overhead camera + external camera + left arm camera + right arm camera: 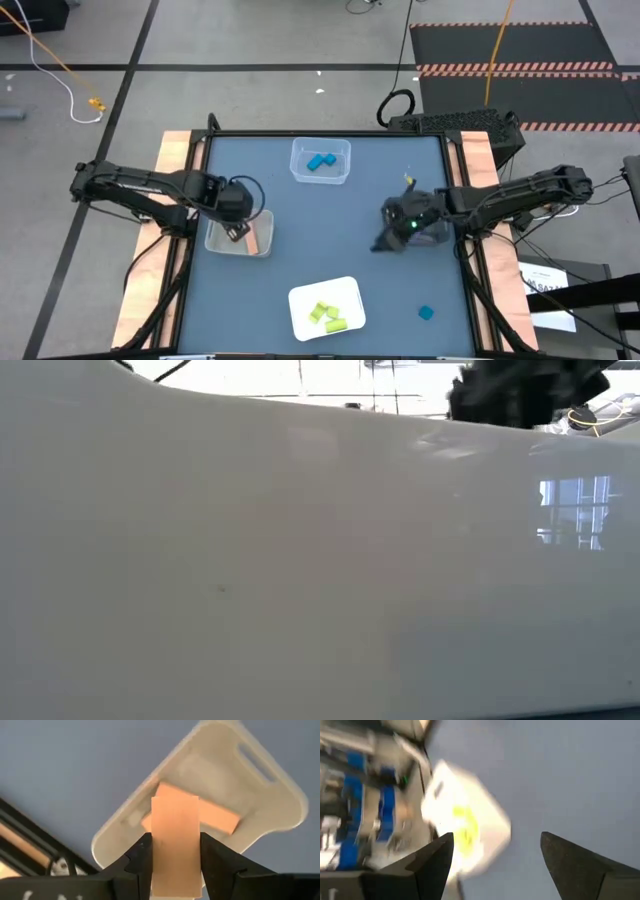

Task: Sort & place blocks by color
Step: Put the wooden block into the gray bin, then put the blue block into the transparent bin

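Note:
My left gripper [238, 228] hangs over the clear bin [240, 236] at the table's left, shut on a tan bar [175, 845]. Another tan block [215, 817] lies on that bin's floor [250, 795]. My right gripper [392, 238] is open over bare table right of centre, holding nothing [495, 855]. Two blue blocks [320, 162] lie in the clear bin [320, 160] at the far middle. Several yellow-green blocks [325, 315] lie in the white bin [326, 306] at the near middle. One blue block [426, 313] rests on the table near the right near corner. My left gripper pinches the tan bar [175, 865] between its two fingers [142, 855], one on each long side. It comes from above, pointing down. The bar is lifted clear above the bin and the tan block lying in it.
The low view is filled by the white bin's wall [300, 560]. Wooden strips [175, 150] run along the table's left and right edges. Bare table lies between the bins at the centre.

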Tool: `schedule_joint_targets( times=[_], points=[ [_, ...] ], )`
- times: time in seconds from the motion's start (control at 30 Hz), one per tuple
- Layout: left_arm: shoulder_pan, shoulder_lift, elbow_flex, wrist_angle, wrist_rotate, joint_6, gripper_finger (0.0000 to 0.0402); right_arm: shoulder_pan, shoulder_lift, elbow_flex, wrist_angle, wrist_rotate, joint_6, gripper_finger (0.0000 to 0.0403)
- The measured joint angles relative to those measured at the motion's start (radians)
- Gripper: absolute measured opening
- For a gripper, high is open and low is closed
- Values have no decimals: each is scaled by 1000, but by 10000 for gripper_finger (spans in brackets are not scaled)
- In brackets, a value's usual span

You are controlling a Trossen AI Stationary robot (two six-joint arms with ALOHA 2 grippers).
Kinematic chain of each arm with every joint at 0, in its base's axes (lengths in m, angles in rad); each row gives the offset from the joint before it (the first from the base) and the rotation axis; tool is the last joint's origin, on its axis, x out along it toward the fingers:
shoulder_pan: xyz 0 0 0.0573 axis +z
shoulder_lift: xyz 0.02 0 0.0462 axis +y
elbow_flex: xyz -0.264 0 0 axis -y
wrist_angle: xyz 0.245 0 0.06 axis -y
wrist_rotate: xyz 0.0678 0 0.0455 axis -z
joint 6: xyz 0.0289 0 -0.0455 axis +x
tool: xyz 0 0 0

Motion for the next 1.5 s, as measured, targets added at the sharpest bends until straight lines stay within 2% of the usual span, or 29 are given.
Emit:
schedule_joint_targets(
  times=[0.07, 0.23, 0.43, 0.63, 0.73, 0.8, 0.97, 1.37, 1.5],
  points=[
    [-13, -1, -31, 0, 10, -8, 127, 47, 0, 0, -82, -43, 62, 286],
    [-20, -1, -145, 40, 11, -23, 127, 170, 0, 0, -259, -59, 226, 273],
    [-19, -1, -229, 97, 11, -138, 129, 277, 0, 0, -284, -75, 409, 247],
    [-19, -1, -243, 95, 11, -205, 228, 340, 0, 0, -321, -74, 572, 227],
    [-19, -1, -243, 96, 16, -234, 256, 357, 0, 0, -343, -74, 680, 220],
    [-19, -1, -243, 97, 37, -252, 260, 373, 0, 0, -345, -74, 741, 215],
    [-22, -1, -243, 98, 90, -284, 241, 441, 0, 0, -347, -73, 930, 205],
    [-28, -1, -243, 158, 94, -293, 172, 627, 72, 0, -347, -70, 1433, 203],
    [-28, -1, -243, 176, 92, -263, 157, 640, 128, 0, -347, -105, 1481, 203]
  ],
)
